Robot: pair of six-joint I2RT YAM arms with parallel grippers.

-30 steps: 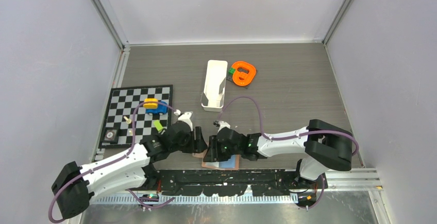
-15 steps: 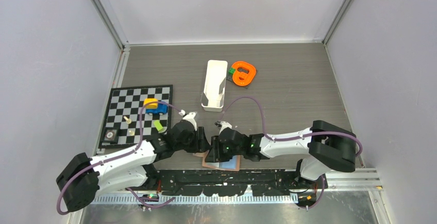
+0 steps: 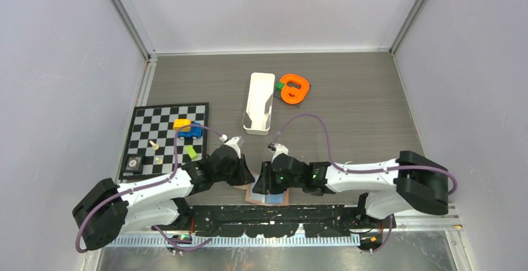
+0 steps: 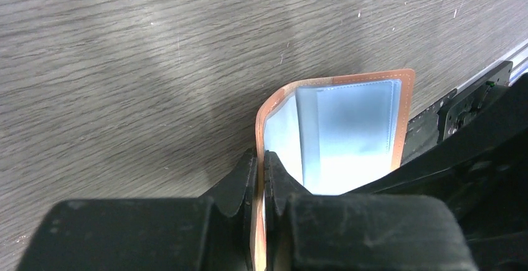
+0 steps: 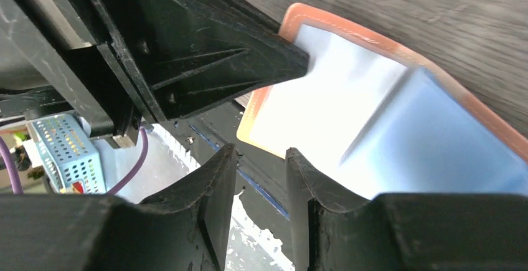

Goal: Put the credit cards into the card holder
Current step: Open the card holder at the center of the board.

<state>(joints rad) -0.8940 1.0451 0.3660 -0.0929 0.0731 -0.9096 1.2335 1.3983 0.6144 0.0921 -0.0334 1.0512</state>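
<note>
Card holder (image 4: pixel 348 128): open at the near table edge between my two grippers, pale lining up; it has not shifted since a second ago.
Left gripper (image 4: pixel 261 159): fingers clamped on the holder's tan left flap, standing it up; the arm has swung further right.
Right gripper (image 5: pixel 260 156): fingers a narrow gap apart, nothing between them, low beside the holder; its elbow has slid right.
Beyond: white tray (image 3: pixel 259 101) and chessboard (image 3: pixel 163 139), unmoved.
</note>
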